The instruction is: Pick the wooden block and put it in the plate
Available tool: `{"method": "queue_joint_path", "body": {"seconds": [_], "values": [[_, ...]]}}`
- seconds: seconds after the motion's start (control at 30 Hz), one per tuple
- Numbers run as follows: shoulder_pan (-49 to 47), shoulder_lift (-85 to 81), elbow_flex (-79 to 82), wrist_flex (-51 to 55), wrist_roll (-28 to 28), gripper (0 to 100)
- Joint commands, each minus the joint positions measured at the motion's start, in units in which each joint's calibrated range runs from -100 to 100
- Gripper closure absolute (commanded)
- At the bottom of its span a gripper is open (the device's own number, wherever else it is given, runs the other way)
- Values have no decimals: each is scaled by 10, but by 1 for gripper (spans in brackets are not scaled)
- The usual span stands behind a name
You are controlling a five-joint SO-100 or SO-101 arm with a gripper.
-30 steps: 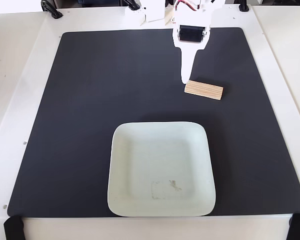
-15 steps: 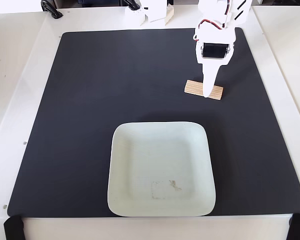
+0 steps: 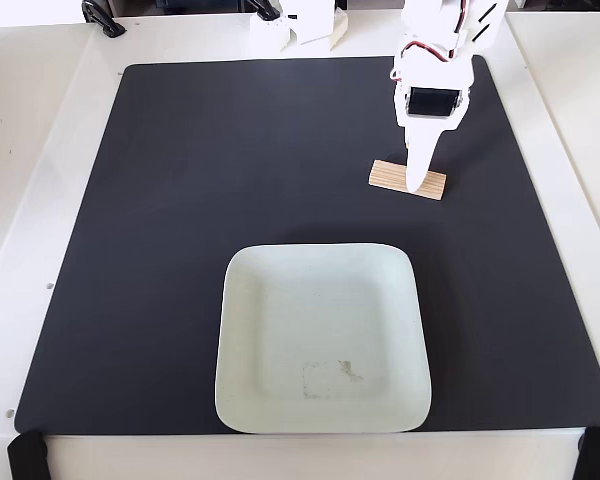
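My hand (image 3: 416, 186) hangs over the wooden block (image 3: 392, 176), its white tip crossing the block's middle in the fixed view. From this angle only one finger shows as a single tapering shape, so I cannot tell whether the jaws stand wide or narrow, nor whether they touch the wood yet.

The block lies flat on the black mat (image 3: 180, 220), directly under my tip. Its long axis runs left to right in the view, the right end dipping slightly toward the plate. My hand comes down across the short side, which I judge the sensible way to pinch it.

The plate (image 3: 250, 400) sits well apart, nearer the bench's front edge, empty. Block not yet lifted.
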Motion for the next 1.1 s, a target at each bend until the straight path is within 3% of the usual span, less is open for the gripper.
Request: {"method": "queue_joint_path", "body": {"seconds": [0.0, 0.6, 0.7, 0.8, 1.07], "values": [[-3, 11, -28, 0, -2, 73], [7, 67, -30, -38, -2, 74], [7, 67, -28, -39, -2, 82], [7, 67, -25, -40, -2, 99], [6, 57, -21, -39, 3, 99]]}}
